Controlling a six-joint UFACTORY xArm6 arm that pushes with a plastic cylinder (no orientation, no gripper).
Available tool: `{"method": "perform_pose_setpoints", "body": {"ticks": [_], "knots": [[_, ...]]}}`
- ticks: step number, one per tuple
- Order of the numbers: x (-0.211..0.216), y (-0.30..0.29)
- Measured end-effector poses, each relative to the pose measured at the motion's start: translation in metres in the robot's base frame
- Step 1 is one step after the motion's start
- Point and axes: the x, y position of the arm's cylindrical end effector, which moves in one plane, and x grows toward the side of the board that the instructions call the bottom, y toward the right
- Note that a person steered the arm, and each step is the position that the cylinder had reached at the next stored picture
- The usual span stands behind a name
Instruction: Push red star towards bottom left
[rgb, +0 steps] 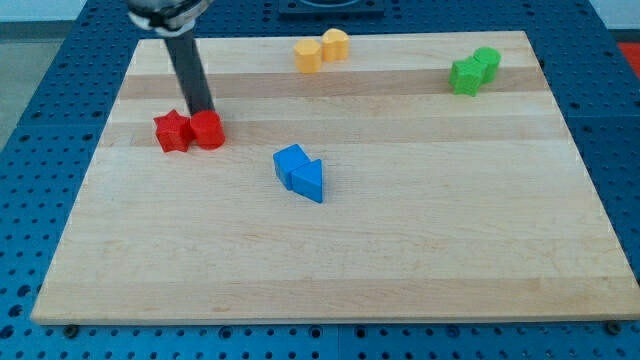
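The red star (172, 131) lies at the view's left on the wooden board (330, 260). A red round block (207, 129) touches its right side. My tip (201, 110) is just above the view's top edge of the red round block, a little right of the star. The dark rod rises from there to the view's top left.
Two blue blocks (300, 172) sit together near the middle. Two yellow blocks (321, 49) sit at the view's top centre. Two green blocks (474, 70) sit at the top right. The board's left edge is close to the red star.
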Motion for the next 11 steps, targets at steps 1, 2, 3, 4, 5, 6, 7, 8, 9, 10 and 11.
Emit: {"method": "perform_pose_setpoints", "body": {"ticks": [1, 2, 3, 4, 5, 6, 7, 8, 9, 10, 11], "knots": [[0.043, -0.015], [0.085, -0.030], [0.126, -0.045], [0.161, -0.056], [0.165, -0.055], [0.152, -0.077], [0.097, -0.126], [0.067, -0.127], [-0.019, -0.122], [-0.037, -0.076], [-0.031, -0.084]]}}
